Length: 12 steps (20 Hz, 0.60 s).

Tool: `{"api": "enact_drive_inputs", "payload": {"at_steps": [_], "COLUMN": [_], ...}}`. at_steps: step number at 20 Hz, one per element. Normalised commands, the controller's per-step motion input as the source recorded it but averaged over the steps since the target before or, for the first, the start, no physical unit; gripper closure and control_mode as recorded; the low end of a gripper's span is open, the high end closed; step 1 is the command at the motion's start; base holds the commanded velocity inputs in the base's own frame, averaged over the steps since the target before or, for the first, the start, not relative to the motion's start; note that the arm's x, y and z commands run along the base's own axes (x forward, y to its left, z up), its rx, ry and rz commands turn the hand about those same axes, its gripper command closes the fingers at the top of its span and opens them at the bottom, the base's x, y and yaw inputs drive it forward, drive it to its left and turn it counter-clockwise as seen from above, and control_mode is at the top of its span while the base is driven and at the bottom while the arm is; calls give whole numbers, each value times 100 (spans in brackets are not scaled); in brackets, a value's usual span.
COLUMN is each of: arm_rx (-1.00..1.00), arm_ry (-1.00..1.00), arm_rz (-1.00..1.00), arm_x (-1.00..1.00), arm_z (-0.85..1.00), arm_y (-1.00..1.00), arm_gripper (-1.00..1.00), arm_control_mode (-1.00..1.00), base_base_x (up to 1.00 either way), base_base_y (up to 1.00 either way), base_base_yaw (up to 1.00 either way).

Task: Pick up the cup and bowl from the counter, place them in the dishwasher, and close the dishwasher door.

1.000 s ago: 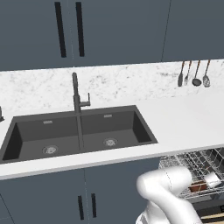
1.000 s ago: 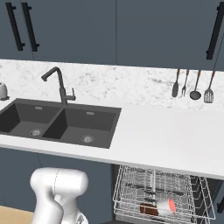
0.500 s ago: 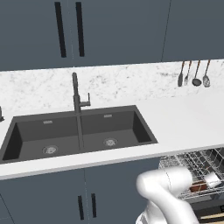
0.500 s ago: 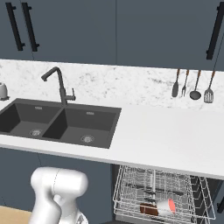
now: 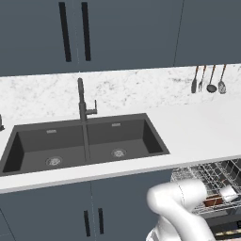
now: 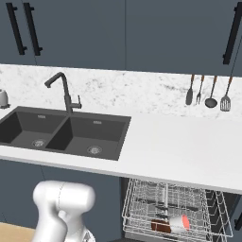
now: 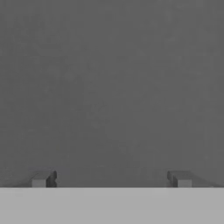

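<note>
The dishwasher's wire rack (image 6: pixel 142 201) (image 5: pixel 202 173) is pulled out under the white counter (image 6: pixel 179 146) (image 5: pixel 207 132). In the rack the cup (image 6: pixel 179 221) (image 5: pixel 228 192) lies on its side, red end showing. A dark red-brown bowl (image 6: pixel 159 226) (image 5: pixel 212 201) rests right beside it. My arm drops below both base views. In the hand view my gripper (image 7: pixel 111 180) is open with nothing between its fingertips (image 7: pixel 42 179). It faces a flat dark grey panel (image 7: pixel 112 87) close ahead, which looks like the dishwasher door.
A dark double-basin sink (image 5: pixel 84 141) (image 6: pixel 61 134) with a dark tap (image 5: pixel 83 101) (image 6: pixel 64 92) lies left of the dishwasher. Several utensils (image 6: pixel 208 92) (image 5: pixel 208 79) hang on the back wall. Blue-grey cupboards (image 5: pixel 89 212) with black handles stand below the sink.
</note>
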Motion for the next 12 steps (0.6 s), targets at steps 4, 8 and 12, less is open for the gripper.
{"api": "enact_drive_inputs", "payload": {"at_steps": [4, 8, 12], "arm_rx": [10, 18, 23], "arm_ry": [-27, -67, -40], "arm_rz": [-1, 0, 2], "arm_x": [100, 100, 100], "arm_z": [-83, -58, 0], "arm_y": [-2, 1, 0], "arm_gripper": [-100, -100, -100], "arm_control_mode": [-100, -100, -100], "base_base_x": [0, 0, 0], "base_base_y": [0, 0, 0], "base_base_yaw": [0, 0, 0]}}
